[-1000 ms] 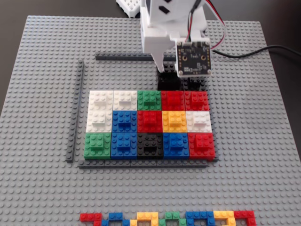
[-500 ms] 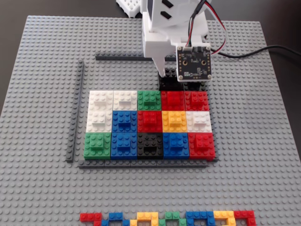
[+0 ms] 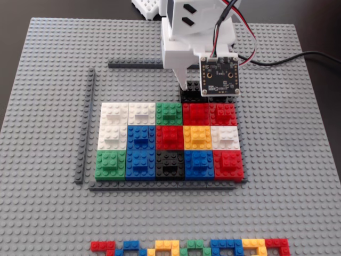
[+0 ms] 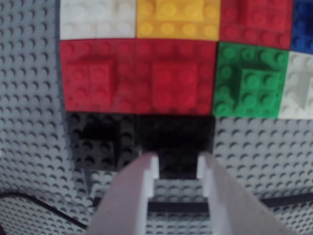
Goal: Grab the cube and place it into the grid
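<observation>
Placing step: gripper [image 4: 177,164] has brought the cube [image 4: 175,138] into the grid's next row; next calls for pressing it down and letting go

A large grey studded Lego baseplate [image 3: 48,213] carries everything. Directly on it sit the grid of coloured square blocks [image 3: 169,140] framed by thin dark-grey strips [image 3: 85,128], two black square blocks [image 4: 100,142], and a line of small mixed-colour bricks [image 3: 190,247].

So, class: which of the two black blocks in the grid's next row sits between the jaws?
In the wrist view, the right-hand black block, beside its twin; the jaws straddle its raised cap.
</observation>
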{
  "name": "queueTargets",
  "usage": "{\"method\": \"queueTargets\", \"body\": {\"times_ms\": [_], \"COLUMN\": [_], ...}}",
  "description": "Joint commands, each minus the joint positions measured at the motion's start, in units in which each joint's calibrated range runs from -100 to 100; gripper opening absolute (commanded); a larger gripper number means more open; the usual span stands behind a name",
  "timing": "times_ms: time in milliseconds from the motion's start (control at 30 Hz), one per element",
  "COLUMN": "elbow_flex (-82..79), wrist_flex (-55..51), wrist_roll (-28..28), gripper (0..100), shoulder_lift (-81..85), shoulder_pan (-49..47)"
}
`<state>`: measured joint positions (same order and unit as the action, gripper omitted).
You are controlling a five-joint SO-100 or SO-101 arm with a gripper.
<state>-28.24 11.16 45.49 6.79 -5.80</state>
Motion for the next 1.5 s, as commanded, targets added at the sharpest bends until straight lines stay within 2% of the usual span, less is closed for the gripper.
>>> {"method": "queueTargets", "body": {"times_ms": [0, 1033, 1267, 1467], "elbow_flex": [3.19, 0.56, -0.62, -0.53], "wrist_flex": [0.03, 0.37, 1.20, 1.30], "wrist_roll": [0.10, -1.66, -1.81, -1.81], "gripper": [3, 4, 14, 16], "shoulder_lift": [0.61, 3.53, 3.62, 3.53], "shoulder_pan": [-0.21, -1.75, -1.24, -0.94]}}
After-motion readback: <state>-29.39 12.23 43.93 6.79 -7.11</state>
